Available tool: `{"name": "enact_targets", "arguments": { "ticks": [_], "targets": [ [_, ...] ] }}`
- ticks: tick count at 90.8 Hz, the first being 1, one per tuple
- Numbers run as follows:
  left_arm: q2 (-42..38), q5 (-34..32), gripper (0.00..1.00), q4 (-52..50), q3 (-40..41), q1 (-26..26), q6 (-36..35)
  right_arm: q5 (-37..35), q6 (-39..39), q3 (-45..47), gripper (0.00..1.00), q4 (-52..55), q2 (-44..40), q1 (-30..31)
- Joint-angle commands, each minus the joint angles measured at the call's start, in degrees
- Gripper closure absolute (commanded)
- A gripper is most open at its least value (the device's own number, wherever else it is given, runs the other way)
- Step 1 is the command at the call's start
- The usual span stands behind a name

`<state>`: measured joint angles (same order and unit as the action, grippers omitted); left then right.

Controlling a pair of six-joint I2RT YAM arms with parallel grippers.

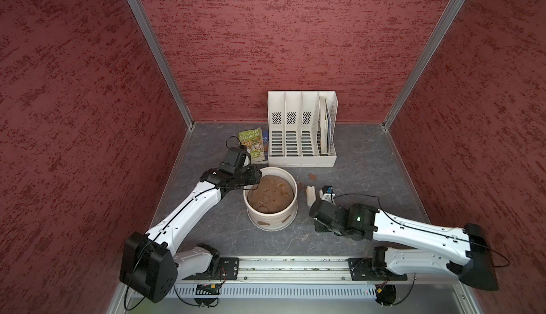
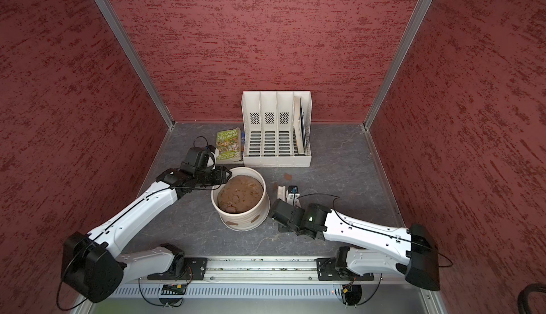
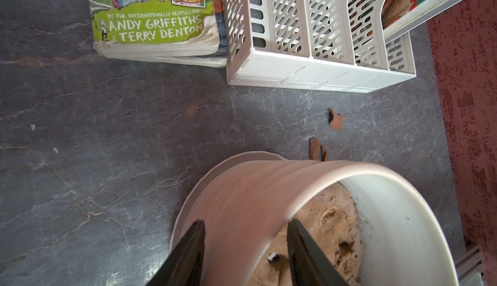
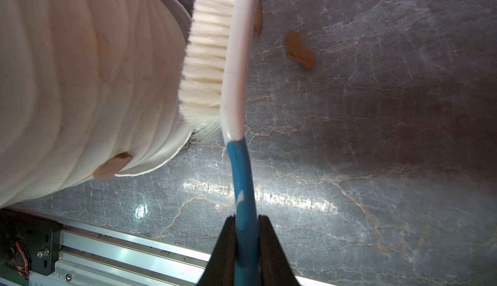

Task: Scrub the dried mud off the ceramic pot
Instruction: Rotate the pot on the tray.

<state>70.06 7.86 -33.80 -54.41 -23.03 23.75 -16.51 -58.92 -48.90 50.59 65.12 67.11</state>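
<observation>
front rail (image 1: 292, 268) is nearest; both arms reach in from it over the grey bench (image 1: 369, 185).

right hand (image 4: 247, 218): pressed together on the blue handle of the brush (image 4: 234, 91), pinching it near the end. The brush head is white, with bristles turned toward the wall of the pot (image 4: 67, 82), low by the flared base. Very close, but the wrist view doesn't settle contact. Both top views show a sliver of bench between the brush and the pot rim.

The pot stands upright mid-bench between the two arms, full of lumpy brown soil (image 1: 270, 194). There's dried mud (image 4: 113, 166) on it: a tan oval patch stuck to the ribbed wall just above the base. Top views show two such patches on the wall facing the rail.

left hand (image 3: 246, 225): spread, straddling the pot's far-left rim. One finger is outside the wall, the other inside above the soil, set much wider than the thin wall.

Past the pot, two loose flakes (image 3: 335, 120) lie on the bench, apart from each other, between pot and file rack (image 1: 301, 138). A green paperback (image 1: 251, 145) lies flat just beside the rack's left end, on top of another book. The rack stands at the back wall, with books upright in its rightmost slot.
</observation>
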Motion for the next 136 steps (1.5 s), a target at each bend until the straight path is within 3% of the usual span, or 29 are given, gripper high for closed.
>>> {"name": "enact_targets", "arguments": {
  "ticks": [1, 42, 68, 87, 119, 131, 136],
  "targets": [
    [0.2, 4.8, 0.48, 4.4, -2.1, -0.6, 1.0, -2.4, -1.2, -0.7, 1.00, -0.1, -1.5, 0.7],
    [-0.7, 4.7, 0.61, 4.7, -0.8, -0.6, 1.4, -3.2, -1.5, -0.4, 1.00, 0.2, -2.7, 0.9],
    [-4.0, 1.0, 0.88, -0.8, -1.3, -0.6, -0.1, -3.3, -2.3, 1.0, 1.00, 0.2, -4.7, 1.0],
    [-6.8, 0.1, 1.00, -3.5, 0.1, -0.6, 0.1, -3.2, -2.2, 0.0, 1.00, 1.2, -3.8, 2.0],
    [-9.5, -2.4, 1.00, -8.3, 1.1, -0.6, -0.4, -3.9, -4.1, -0.8, 1.00, 4.1, -3.6, 4.2],
    [-9.9, 0.2, 0.59, -3.8, 2.3, -0.6, 2.1, -4.2, -3.2, -3.0, 1.00, 4.4, -1.5, 5.5],
    [-9.5, 0.8, 0.49, -1.1, 2.7, -0.5, 3.0, -4.5, -3.1, -4.1, 1.00, 5.0, -0.5, 6.1]
  ]
}}
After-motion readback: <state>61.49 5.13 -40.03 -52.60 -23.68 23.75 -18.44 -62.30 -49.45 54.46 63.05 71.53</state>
